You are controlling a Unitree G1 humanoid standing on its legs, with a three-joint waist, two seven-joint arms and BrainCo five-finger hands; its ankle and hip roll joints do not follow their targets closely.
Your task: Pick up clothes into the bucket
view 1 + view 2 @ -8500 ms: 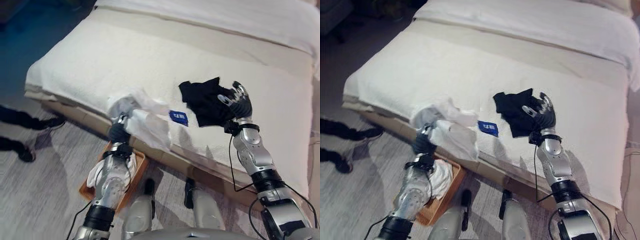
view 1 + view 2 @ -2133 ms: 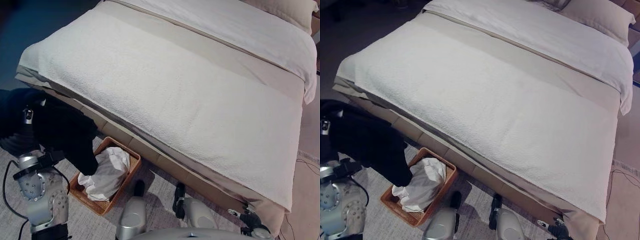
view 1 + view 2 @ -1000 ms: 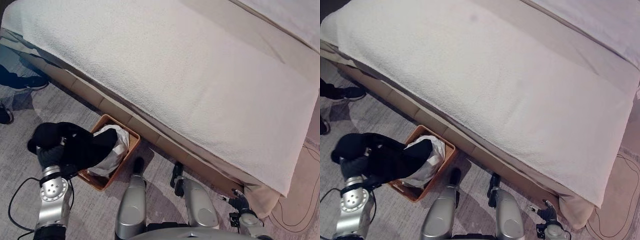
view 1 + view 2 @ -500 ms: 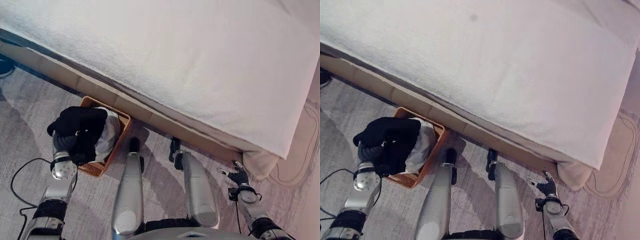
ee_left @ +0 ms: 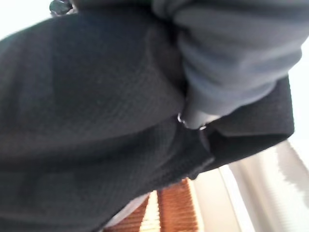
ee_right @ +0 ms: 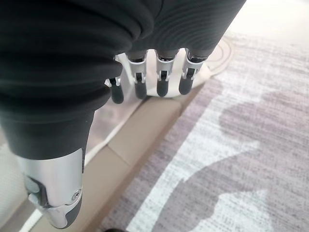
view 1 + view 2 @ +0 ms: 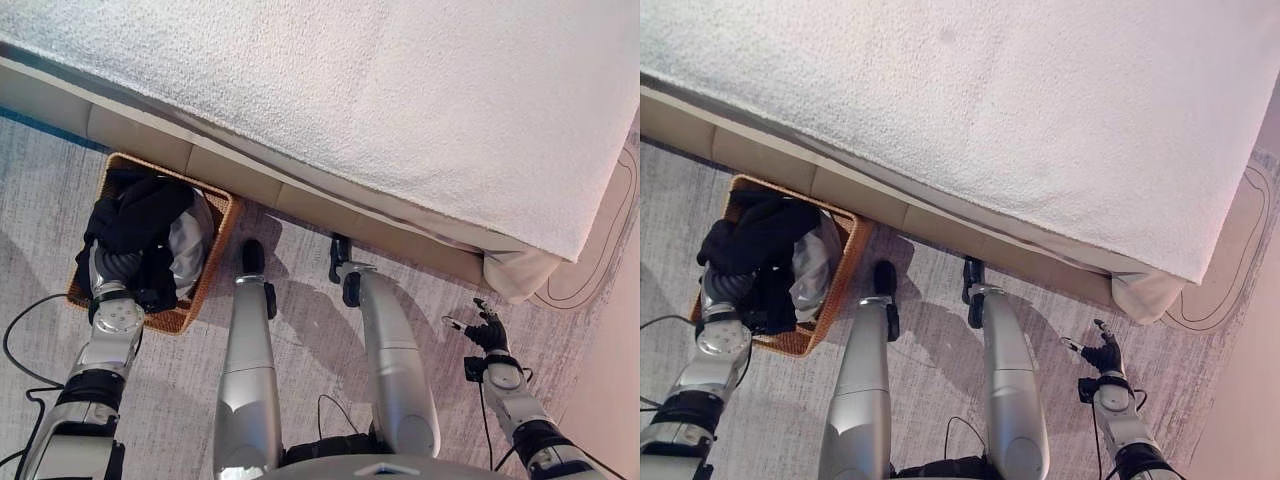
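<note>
Your left hand (image 7: pixel 122 268) is down in the basket (image 7: pixel 206 262) by the bed (image 7: pixel 400 90), buried in the black garment (image 7: pixel 140 215), so you cannot tell its grip. The garment lies over white clothes (image 7: pixel 186 250) inside. Your right hand (image 7: pixel 1103 357) hangs over the carpet (image 7: pixel 940 330), fingers loosely open.

— Bright, even light in here, and the white bedspread (image 7: pixel 400 90) nearly glares.
— Soft grey shadows are pooling on the carpet (image 6: pixel 270 159), though.
— Right up against the black garment (image 5: pixel 87 121) it's dim, with white glare at the corners.
</note>
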